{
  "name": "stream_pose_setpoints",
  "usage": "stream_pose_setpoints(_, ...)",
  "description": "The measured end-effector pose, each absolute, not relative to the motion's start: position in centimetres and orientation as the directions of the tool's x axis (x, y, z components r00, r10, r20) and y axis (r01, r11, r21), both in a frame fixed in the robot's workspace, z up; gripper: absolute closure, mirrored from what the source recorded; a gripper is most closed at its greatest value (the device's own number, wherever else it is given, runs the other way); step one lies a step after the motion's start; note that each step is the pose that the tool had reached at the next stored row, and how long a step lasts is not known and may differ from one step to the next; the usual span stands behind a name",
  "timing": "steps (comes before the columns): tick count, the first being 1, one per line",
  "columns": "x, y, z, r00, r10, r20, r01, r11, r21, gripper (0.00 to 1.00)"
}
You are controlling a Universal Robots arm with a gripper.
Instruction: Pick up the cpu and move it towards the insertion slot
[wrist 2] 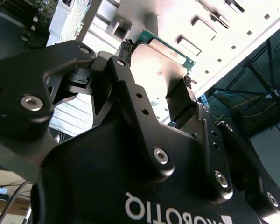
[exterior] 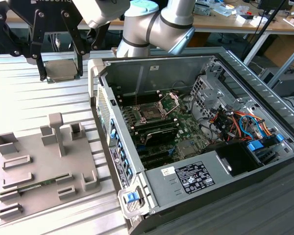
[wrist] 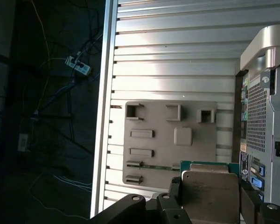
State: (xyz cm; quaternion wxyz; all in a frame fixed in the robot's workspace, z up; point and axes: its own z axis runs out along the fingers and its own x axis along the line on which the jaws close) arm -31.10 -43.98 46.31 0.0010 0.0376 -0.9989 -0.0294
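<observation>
The arm (exterior: 157,24) is reached in from the far side of the scene, bent at the wrist, with the black pincer (exterior: 60,73) carried at the exterior view's upper left. The pincer is closed on the cpu (exterior: 61,66), which is clamped by two opposite edges between the fingers (exterior: 77,54). In the second wrist view the pale metal top of the cpu (wrist 2: 161,65) is seen held between the fingertips (wrist 2: 126,49), its green rim showing at the far edge. The cpu is held in the air above the counter (exterior: 19,98), outside the computer case (exterior: 210,186) and well apart from the insertion slot (exterior: 149,113).

The counter is made of ribbed silver metal. A cluttered wooden bench (exterior: 225,19) stands behind it, and in the first wrist view a dark floor (wrist: 46,140) with loose cables and a power strip (wrist: 78,66) is seen beside the counter's edge.

The case lies open on its side. Inside, the insertion slot sits on the motherboard with its hinged metal plate (exterior: 170,102) raised; orange and blue cables (exterior: 245,122) are bundled at the exterior view's right. On the counter beside the case, a grey fixture plate (exterior: 39,161) carries a green memory stick (exterior: 39,185) in one of its holders.
</observation>
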Motion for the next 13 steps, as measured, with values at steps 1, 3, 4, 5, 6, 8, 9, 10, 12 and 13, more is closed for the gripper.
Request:
stream_pose_setpoints(1,-31.0,-44.0,46.3,-0.997,-0.075,0.000,-0.075,0.995,0.059,0.45)
stream_pose_setpoints(3,-30.8,-44.0,46.3,-0.997,-0.075,0.000,-0.075,0.995,0.059,0.45)
stream_pose_setpoints(4,-30.7,-44.0,46.3,-0.997,-0.075,0.000,-0.075,0.995,0.059,0.45)
stream_pose_setpoints(5,-30.6,-44.0,46.3,-0.997,-0.075,0.000,-0.075,0.995,0.059,0.45)
stream_pose_setpoints(6,-30.5,-44.0,46.3,-0.997,-0.075,0.000,-0.075,0.995,0.059,0.45)
stream_pose_setpoints(8,-30.4,-44.0,46.3,-0.997,-0.075,0.000,-0.075,0.995,0.059,0.45)
stream_pose_setpoints(9,-30.3,-44.0,46.3,-0.997,-0.075,0.000,-0.075,0.995,0.059,0.45)
stream_pose_setpoints(10,-30.2,-44.0,46.3,-0.997,-0.075,0.000,-0.075,0.995,0.059,0.45)
stream_pose_setpoints(12,-30.1,-44.0,46.3,-0.997,-0.075,0.000,-0.075,0.995,0.059,0.45)
stream_pose_setpoints(13,-30.0,-44.0,46.3,-0.997,-0.075,0.000,-0.075,0.995,0.059,0.45)
